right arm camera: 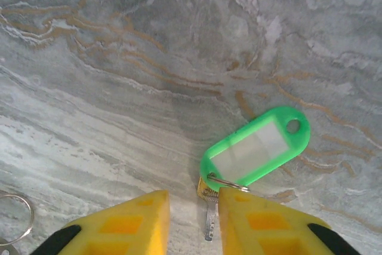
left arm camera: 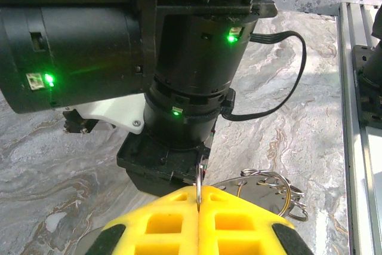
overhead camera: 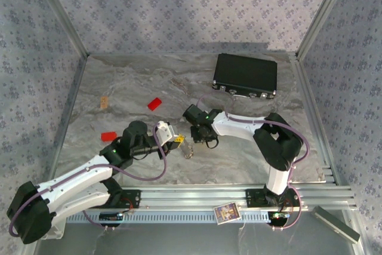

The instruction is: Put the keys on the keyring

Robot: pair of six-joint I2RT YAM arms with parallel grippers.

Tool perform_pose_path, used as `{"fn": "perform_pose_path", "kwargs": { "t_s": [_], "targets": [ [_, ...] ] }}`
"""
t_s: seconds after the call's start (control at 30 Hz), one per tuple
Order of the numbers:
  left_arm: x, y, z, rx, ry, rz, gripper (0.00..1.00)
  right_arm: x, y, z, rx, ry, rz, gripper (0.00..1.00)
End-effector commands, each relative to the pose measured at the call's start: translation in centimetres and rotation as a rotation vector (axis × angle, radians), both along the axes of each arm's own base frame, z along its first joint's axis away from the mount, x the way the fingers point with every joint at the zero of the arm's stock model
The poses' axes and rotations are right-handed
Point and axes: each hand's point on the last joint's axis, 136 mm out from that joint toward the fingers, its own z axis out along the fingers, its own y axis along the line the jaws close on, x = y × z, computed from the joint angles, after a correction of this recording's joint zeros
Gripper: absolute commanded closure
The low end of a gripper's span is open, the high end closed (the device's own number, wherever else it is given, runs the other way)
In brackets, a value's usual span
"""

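Note:
My left gripper [left arm camera: 197,200] is shut on the keyring [left arm camera: 197,184], a thin silvery loop standing edge-on between the yellow fingertips. More silvery loops and a round metal plate [left arm camera: 268,190] hang off it to the right. A small metal key [right arm camera: 208,224] lies on the marble table, joined by a small ring to a green plastic tag [right arm camera: 256,146]. My right gripper [right arm camera: 194,208] hovers open over it, the key's blade lying in the gap close to the right finger. From above, the left gripper [overhead camera: 176,142] and right gripper [overhead camera: 206,138] face each other, with the keyring [overhead camera: 189,151] low between them.
A black rectangular box [overhead camera: 245,76] sits at the back right. Two red blocks [overhead camera: 154,103] [overhead camera: 108,136] lie left of centre, and a small tan piece [overhead camera: 104,102] lies farther left. A metal rail [overhead camera: 239,198] runs along the near edge, with a card [overhead camera: 227,212] on it.

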Motion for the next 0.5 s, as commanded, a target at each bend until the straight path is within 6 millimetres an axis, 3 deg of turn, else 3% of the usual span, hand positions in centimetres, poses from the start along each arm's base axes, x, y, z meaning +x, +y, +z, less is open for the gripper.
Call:
{"fn": "perform_pose_path", "kwargs": {
  "t_s": [0.0, 0.47],
  "targets": [
    [-0.1, -0.4, 1.0, -0.027, -0.028, -0.016, 1.00, 0.7, 0.1, 0.3, -0.011, -0.007, -0.005, 0.70],
    [-0.1, -0.5, 0.9, -0.023, -0.025, -0.019, 1.00, 1.0, -1.9, 1.5, -0.039, -0.041, -0.048, 0.71]
  ]
}}
